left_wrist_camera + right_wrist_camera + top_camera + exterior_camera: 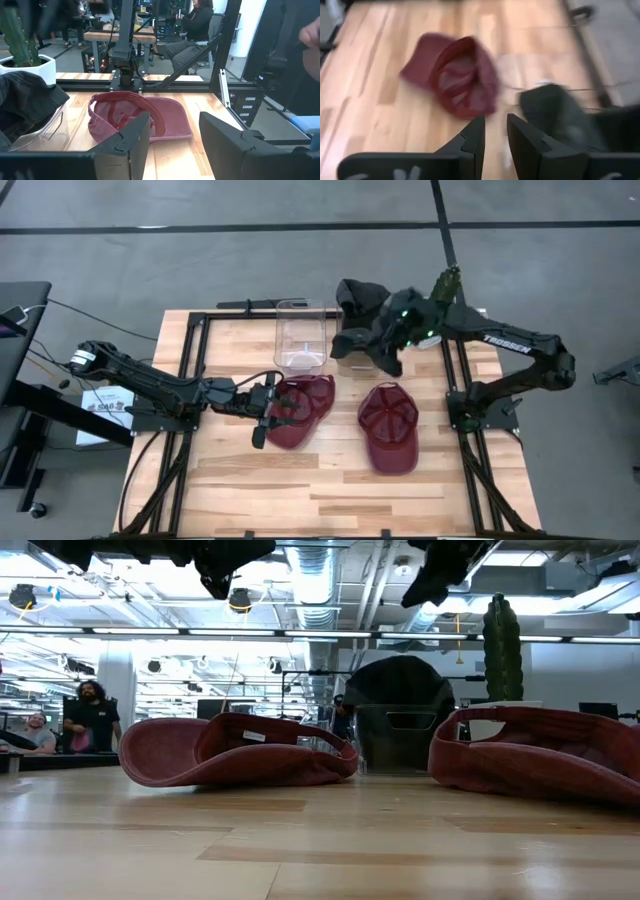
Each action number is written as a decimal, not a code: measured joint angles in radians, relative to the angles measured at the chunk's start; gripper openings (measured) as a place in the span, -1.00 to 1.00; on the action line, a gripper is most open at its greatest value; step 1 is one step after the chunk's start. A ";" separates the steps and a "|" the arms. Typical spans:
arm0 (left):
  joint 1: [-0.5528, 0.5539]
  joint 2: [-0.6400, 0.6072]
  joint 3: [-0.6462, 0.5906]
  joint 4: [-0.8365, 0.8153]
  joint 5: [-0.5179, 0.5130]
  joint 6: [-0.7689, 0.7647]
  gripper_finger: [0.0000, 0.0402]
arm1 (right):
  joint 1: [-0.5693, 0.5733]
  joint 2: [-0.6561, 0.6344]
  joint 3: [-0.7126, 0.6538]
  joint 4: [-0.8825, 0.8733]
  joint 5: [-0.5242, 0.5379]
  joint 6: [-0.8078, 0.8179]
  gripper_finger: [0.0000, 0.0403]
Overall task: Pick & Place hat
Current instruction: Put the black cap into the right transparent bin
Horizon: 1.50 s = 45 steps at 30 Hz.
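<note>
Two maroon hats lie open side up on the wooden table: the left maroon hat (303,408) (240,752) and the right maroon hat (388,428) (540,752) (142,116). A black hat (400,688) (22,100) is piled in a clear bin at the far side. My left gripper (265,418) (175,135) is open and raised over the left hat's left edge, holding nothing. My right gripper (350,345) (496,131) hovers narrowly open and empty over the black hat's bin. One maroon hat (457,77) shows beyond it.
An empty clear container (300,335) stands at the far middle of the table. A cactus in a white pot (17,45) (502,645) sits at the far right corner. Black frame rails (195,360) run along both sides. Bare wood (330,490) fills the near half. People sit in the room beyond.
</note>
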 joint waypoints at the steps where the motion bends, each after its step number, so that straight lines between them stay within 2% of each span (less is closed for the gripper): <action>1: 0.000 0.000 0.000 0.002 0.000 0.000 -0.16 | 0.024 0.013 -0.006 0.001 0.000 -0.001 -0.65; 4: 0.000 0.000 0.000 0.006 0.000 0.000 -0.16 | 0.090 0.067 -0.028 0.022 0.008 -0.006 -0.66; 6: 0.000 0.000 0.000 0.006 0.000 0.000 -0.16 | 0.128 0.108 -0.043 0.030 0.059 -0.019 -0.68; 13: 0.000 0.000 0.000 0.006 0.000 0.000 -0.16 | 0.202 0.265 -0.051 0.035 0.408 -0.022 -0.96; 21: 0.000 0.000 0.000 0.006 0.000 0.000 -0.16 | 0.162 0.348 -0.051 0.051 0.840 -0.054 -0.99; 24: 0.000 0.000 0.000 0.006 0.000 0.000 -0.16 | 0.124 0.348 -0.051 0.102 0.956 -0.101 -0.98; 30: 0.000 0.000 0.000 0.006 0.000 0.000 -0.16 | 0.022 0.296 -0.050 0.263 0.925 -0.259 -0.99; 33: 0.000 0.000 0.000 0.006 0.000 0.000 -0.16 | -0.050 0.273 -0.050 0.316 0.856 -0.314 -1.00; 40: 0.000 0.000 0.000 0.006 0.000 0.000 -0.16 | -0.250 0.286 -0.049 0.396 0.633 -0.280 -1.00; 45: 0.000 0.000 0.000 0.006 0.000 0.000 -0.16 | -0.342 0.327 -0.050 0.433 0.598 -0.268 -1.00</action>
